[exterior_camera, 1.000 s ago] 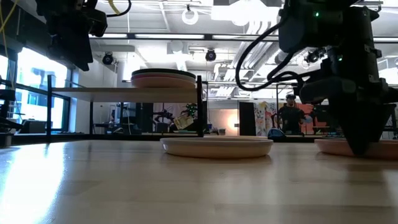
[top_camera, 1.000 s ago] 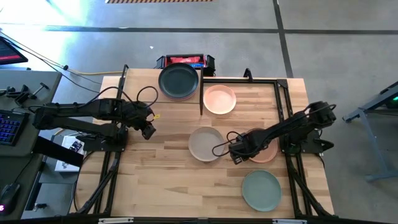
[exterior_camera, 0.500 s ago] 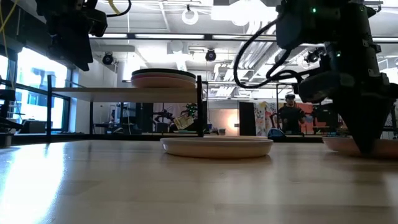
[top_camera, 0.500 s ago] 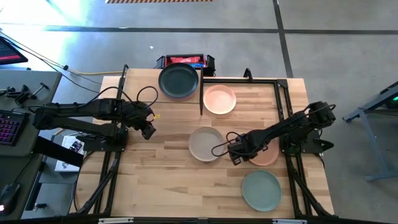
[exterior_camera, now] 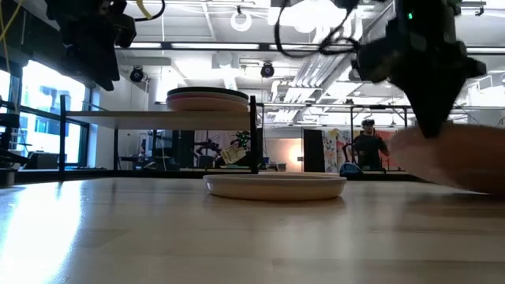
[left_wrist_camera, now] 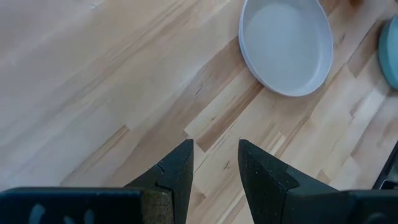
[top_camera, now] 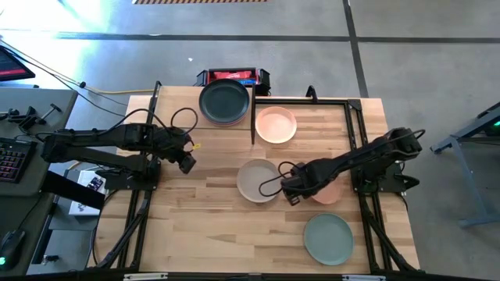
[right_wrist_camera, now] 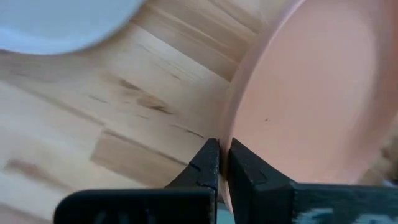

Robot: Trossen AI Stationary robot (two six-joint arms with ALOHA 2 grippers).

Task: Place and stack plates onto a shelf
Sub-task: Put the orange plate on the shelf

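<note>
My right gripper (top_camera: pixel 293 191) is shut on a terracotta plate (top_camera: pixel 330 190) right of the table's middle and holds it tilted above the tabletop (exterior_camera: pixel 465 162). A beige plate (top_camera: pixel 258 179) lies flat just left of it. A peach plate (top_camera: pixel 276 125) lies farther back and a sage green plate (top_camera: pixel 328 238) lies near the front edge. The shelf (exterior_camera: pixel 158 117) stands at the far left and bears a stack of plates with a dark green plate (top_camera: pixel 224 101) on top. My left gripper (top_camera: pixel 187 164) hovers open over bare wood at the left, touching nothing. My right gripper pinches the terracotta plate's rim (right_wrist_camera: pixel 231 134) on the side toward the beige plate, one finger inside the rim and one outside. The fingers come from above, pointing down. The gripped side is raised and the plate slopes down to the right; whether its far edge touches the table I cannot tell.
Black frame rails (top_camera: pixel 355 148) run along the table's right side and far edge. A red and black box (top_camera: pixel 232 76) sits behind the shelf. Bare wood lies at the front left (top_camera: pixel 203 226). A person (exterior_camera: pixel 368 146) stands in the room beyond the table.
My right gripper has risen from table height and shifted slightly toward the table's left. The terracotta plate has gone from lying flat to tilted, its gripped edge lifted with the fingers.
</note>
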